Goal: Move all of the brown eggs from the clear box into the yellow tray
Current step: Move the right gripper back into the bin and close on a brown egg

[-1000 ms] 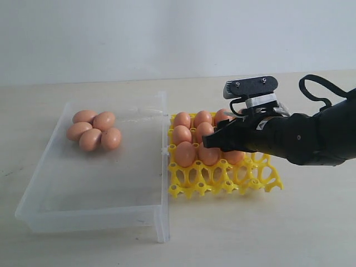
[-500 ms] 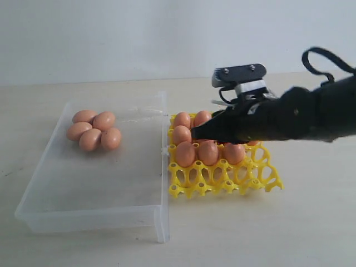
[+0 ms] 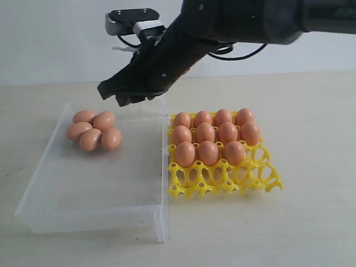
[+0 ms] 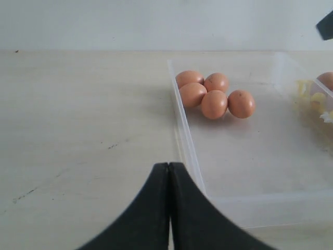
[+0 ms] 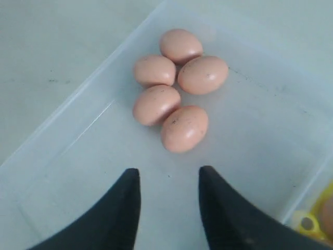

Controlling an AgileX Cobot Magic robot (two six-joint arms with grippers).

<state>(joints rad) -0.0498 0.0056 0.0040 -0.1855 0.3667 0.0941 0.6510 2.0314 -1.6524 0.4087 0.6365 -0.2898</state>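
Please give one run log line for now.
right gripper: open, over clear box | brown eggs: five in box, eleven in yellow tray | left gripper: shut

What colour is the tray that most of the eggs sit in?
Bright yellow. The yellow tray shows best in the exterior view.

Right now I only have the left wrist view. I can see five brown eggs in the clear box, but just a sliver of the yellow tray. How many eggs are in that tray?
Observer: The yellow tray holds eleven brown eggs. They fill its two far rows and three cups of the next row.
Operator: And where is the other arm? All I see is a dark corner at the edge of my picture.
Observer: The right gripper hangs above the clear box. Its jaws are open and empty, and they point down at the five loose eggs.
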